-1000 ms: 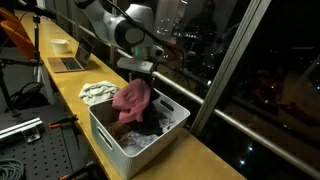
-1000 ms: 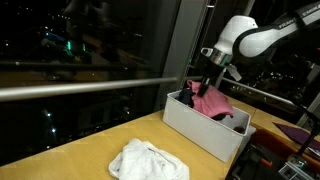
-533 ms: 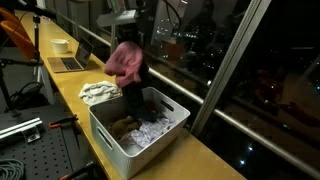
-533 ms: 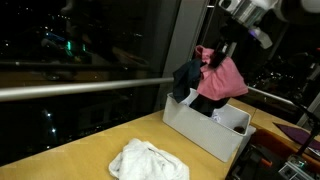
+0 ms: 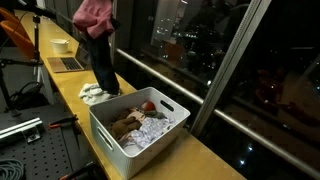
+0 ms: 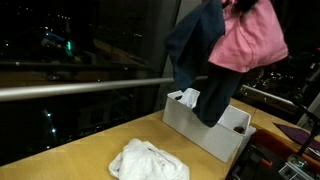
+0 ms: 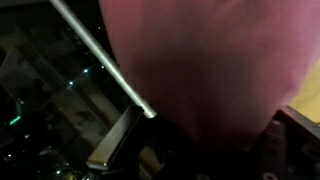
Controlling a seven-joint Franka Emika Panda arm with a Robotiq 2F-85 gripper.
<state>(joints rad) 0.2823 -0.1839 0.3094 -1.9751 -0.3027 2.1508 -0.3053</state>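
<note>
Pink fabric garment (image 5: 94, 14) and dark blue fabric garment (image 5: 103, 62) hang together high above the wooden table (image 5: 70, 85).

The bundle's long axis is vertical: the pink fabric garment is bunched on top, and the dark blue fabric garment falls straight down. Its lower end points to the crumpled white cloth beside the white plastic rectangular bin (image 5: 108, 140), and contact cannot be told. In an exterior view the end is beside the crumpled white cloth (image 5: 96, 93), near a grey laptop (image 5: 68, 62). In an exterior view it seems at the bin's rim (image 6: 200, 132). The wrist view shows pink fabric (image 7: 220, 70), smooth and blurred. The gripper is hidden above the frame edge, closed on the pink fabric garment.
</note>
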